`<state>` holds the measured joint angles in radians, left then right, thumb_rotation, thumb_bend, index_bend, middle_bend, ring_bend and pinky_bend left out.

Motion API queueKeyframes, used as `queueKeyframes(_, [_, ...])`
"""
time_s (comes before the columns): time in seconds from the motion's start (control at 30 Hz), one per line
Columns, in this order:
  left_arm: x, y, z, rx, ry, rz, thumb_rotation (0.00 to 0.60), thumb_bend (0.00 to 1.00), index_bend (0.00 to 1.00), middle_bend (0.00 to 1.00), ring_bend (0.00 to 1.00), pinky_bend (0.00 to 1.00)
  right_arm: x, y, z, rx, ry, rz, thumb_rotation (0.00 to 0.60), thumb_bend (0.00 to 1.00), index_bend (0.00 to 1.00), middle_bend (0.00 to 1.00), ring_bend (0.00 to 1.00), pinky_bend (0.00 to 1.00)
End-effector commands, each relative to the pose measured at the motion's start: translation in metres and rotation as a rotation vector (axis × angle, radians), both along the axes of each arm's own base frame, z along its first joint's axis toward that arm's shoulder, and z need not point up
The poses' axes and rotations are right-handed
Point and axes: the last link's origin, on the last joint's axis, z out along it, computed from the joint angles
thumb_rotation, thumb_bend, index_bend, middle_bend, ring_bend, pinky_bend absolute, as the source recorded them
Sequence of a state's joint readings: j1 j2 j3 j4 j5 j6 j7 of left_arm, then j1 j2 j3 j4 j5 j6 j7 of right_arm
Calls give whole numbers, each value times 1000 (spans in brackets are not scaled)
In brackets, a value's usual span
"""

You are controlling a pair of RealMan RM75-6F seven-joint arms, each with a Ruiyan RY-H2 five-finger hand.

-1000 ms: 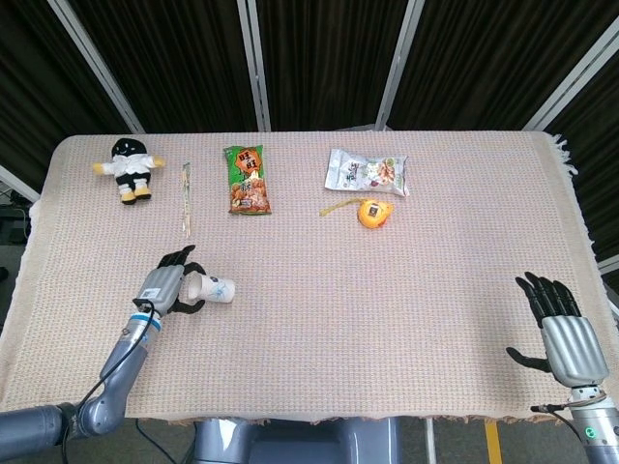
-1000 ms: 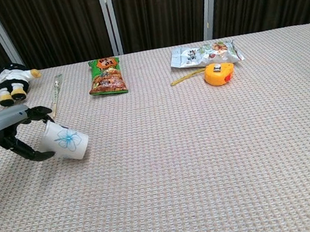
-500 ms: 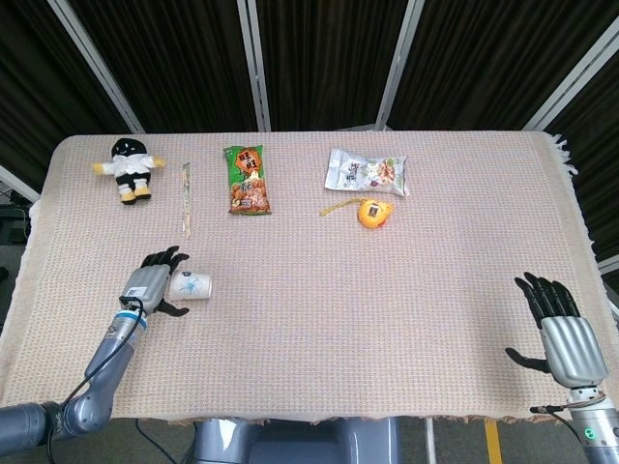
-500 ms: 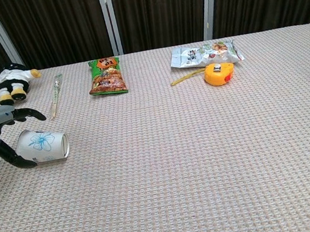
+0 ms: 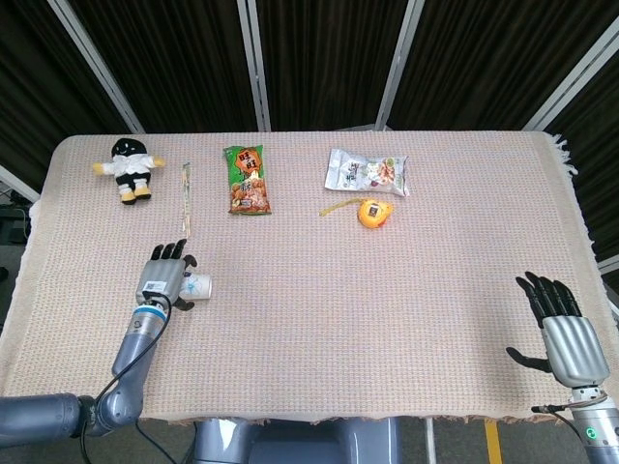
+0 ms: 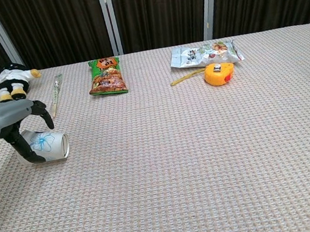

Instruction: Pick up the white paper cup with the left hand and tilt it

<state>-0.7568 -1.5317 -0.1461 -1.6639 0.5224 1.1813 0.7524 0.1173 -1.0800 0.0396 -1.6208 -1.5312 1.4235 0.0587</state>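
The white paper cup, printed with a blue flower, lies on its side on the woven cloth, with its base facing right. My left hand arches over the cup's mouth end with fingers spread. Its thumb hangs in front of the mouth end, and the hand does not visibly grip the cup. Part of the mouth end is hidden behind the thumb. My right hand rests open at the table's near right corner, far from the cup; the chest view does not show it.
Along the far side lie a plush doll, a thin wrapped stick, a green snack bag, a white snack bag and an orange tape measure. The table's left edge is close to my left arm.
A second ago my left hand held the cup tilted off the cloth. It then laid the cup on its side, and the hand has since shifted over the cup's mouth end. The right hand stayed still.
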Motion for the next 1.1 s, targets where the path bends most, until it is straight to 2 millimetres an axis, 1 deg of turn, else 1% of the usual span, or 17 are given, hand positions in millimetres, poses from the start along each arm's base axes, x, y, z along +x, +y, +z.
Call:
queueKeyframes(0.03, [7,1,-8,4,42,-6,600,81,318,0,0,0,0,0,0,0,-1,1,600,0,0,0,0,0])
queueKeyframes(0.1, [7,0,-11,6,59,-6,600,80,339,0,0,0,0,0,0,-1,-2,1,600,0,0,0,0,0])
queueKeyframes(0.2, [6,-1,-13,10,77,-5,600,82,413,0,0,0,0,0,1,-3,-4,1,600,0,0,0,0,0])
queueKeyframes(0.27, [6,-1,-14,17,71,-1,600,104,442,0,0,0,0,0,1,-3,-5,1,600,0,0,0,0,0])
queueKeyframes(0.37, [7,0,-13,40,43,9,600,144,456,0,0,0,0,0,0,-1,-3,2,600,0,0,0,0,0])
queueKeyframes(0.43, [10,0,-13,58,13,4,600,147,457,0,0,0,0,0,0,0,-1,3,600,0,0,0,0,0])
queueKeyframes(0.73, [38,-4,-17,138,-322,-75,600,148,454,0,0,0,0,0,0,0,-2,2,600,0,0,0,0,0])
queueKeyframes(0.8, [44,-7,-23,146,-428,-87,600,149,453,0,0,0,0,1,0,0,-1,2,600,0,0,0,0,0])
queueKeyframes(0.93, [54,-15,-38,116,-624,-44,600,149,453,0,0,0,1,1,0,-1,0,6,600,0,0,0,0,0])
queueKeyframes(1.1, [57,-19,-59,68,-692,-41,600,149,453,0,0,0,1,1,0,1,0,5,600,0,0,0,0,0])
